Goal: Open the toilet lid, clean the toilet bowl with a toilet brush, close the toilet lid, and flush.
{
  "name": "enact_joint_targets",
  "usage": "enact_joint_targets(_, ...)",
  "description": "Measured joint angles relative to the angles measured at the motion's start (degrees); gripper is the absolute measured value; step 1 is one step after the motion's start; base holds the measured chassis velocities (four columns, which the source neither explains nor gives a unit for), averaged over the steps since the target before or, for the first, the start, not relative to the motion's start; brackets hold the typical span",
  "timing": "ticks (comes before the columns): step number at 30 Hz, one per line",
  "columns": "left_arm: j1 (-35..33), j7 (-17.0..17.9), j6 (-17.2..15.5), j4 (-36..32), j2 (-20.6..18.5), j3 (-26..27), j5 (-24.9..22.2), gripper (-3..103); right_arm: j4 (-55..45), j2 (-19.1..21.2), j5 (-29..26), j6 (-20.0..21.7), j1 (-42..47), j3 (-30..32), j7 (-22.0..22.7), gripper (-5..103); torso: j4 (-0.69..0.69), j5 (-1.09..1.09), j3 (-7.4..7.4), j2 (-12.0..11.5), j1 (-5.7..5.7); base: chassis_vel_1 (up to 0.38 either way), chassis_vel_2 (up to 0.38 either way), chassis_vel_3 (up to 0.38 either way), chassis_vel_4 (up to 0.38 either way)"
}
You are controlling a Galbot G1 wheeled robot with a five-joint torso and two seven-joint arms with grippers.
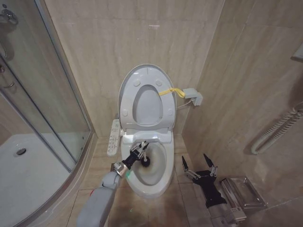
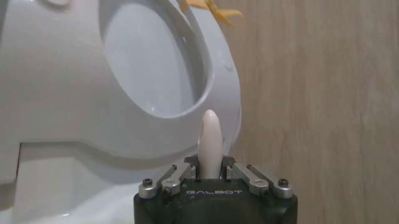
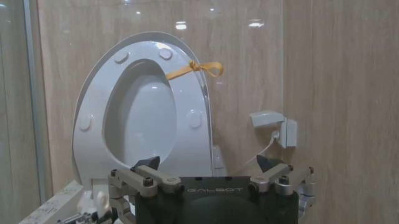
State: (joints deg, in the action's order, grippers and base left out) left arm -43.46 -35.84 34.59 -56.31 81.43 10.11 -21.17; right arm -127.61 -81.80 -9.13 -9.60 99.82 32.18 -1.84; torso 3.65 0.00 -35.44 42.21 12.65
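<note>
A: Nearest the head camera: grey left arm coming up from the bottom edge, its black left end effector (image 1: 138, 152) over the white ceramic oval toilet bowl (image 1: 163, 177).

B: State?

A: Pressed together on the thin white stick handle of the toilet brush (image 2: 210, 140). In the left wrist view the rounded handle tip sticks up between the fingers (image 2: 176, 175). In the head view the dark round bristle head (image 1: 145, 162) sits inside the bowl, near the middle of the basin. Brownish stain on the basin floor below it.

B: Lid?

A: Large glossy white oval toilet lid (image 1: 130, 80) is up, leaning against the beige tiled wall (image 1: 94, 47). The white ring-shaped seat (image 1: 127, 106) is raised too, flat against the lid, round bumpers facing out. Yellow ribbon (image 1: 168, 91) tied at the seat's right edge.

B: Right arm?

A: Black right end effector (image 1: 199, 165) is parked right of the bowl, high over the floor, fingers spread wide, holding nothing. Well apart from the toilet.

B: Anything else nearby?

A: White side control panel (image 1: 113, 137) on the left of the toilet. Small white box (image 1: 193, 96) with a cable on the wall to the right. Glass shower enclosure (image 1: 42, 94) with white shower tray (image 1: 28, 179) on the far left.
</note>
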Motion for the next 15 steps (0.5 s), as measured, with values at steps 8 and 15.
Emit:
enact_joint_targets(8, 0.9, 1.3, -0.6, 0.7, 0.8, -0.2, 1.5, 22, 0.0, 0.0, 0.0, 0.0, 0.0, 0.0, 0.0, 100, 0.01, 0.00, 0.00, 0.0, 0.00, 0.000, 0.000, 0.000, 0.000)
enact_joint_targets(15, 0.1, 1.5, 0.7, -1.9, 0.0, 1.0, 0.9, 22, 0.0, 0.0, 0.0, 0.0, 0.0, 0.0, 0.0, 100, 0.00, 0.00, 0.00, 0.0, 0.00, 0.000, 0.000, 0.000, 0.000)
